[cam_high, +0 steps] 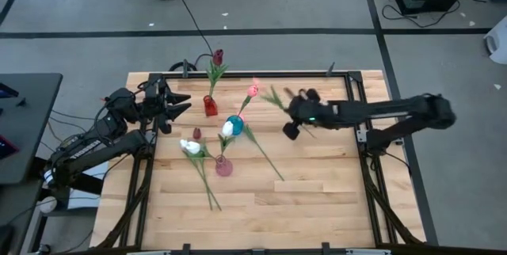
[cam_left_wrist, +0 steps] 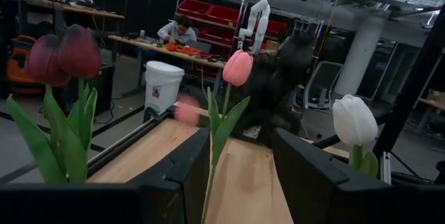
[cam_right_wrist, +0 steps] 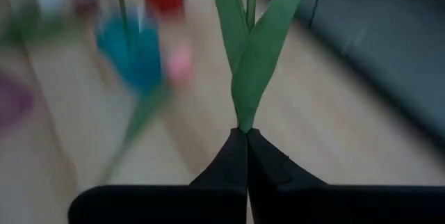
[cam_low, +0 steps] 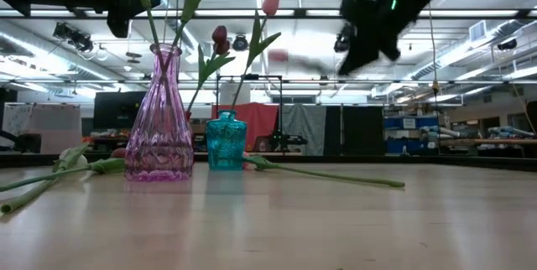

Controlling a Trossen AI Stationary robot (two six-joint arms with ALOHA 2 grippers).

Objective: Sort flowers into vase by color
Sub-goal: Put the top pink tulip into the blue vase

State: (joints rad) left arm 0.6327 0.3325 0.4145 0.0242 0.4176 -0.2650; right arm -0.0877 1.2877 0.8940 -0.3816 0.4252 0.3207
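My right gripper (cam_high: 285, 109) hangs above the table's far middle, shut on a green tulip stem (cam_right_wrist: 243, 78). A blurred pink spot (cam_low: 281, 54) beside it may be its head. The teal vase (cam_high: 234, 124) holds a pink tulip (cam_high: 253, 90). The red vase (cam_high: 210, 106) holds maroon tulips (cam_left_wrist: 62, 53). A pink vase (cam_high: 224, 165) stands nearer, and in the low view (cam_low: 159, 119) stems show in its neck. A white tulip lies flat on the table. My left gripper (cam_left_wrist: 243, 175) waits open, left of the vases. My right gripper pinches the tulip's stem between its two fingers where two leaves fork (cam_right_wrist: 243, 121). The fingers (cam_right_wrist: 268, 165) slant downward, coming from the table's right. The flower is lifted clear, its leaves (cam_high: 274, 97) reaching toward the far left.
A long stem (cam_high: 265, 156) lies on the table right of the teal vase, running toward the near edge. A small maroon bud (cam_high: 196, 133) sits left of the teal vase. Bare wood (cam_high: 317, 199) fills the near right. A person sits at a bench beyond the table (cam_left_wrist: 177, 29).
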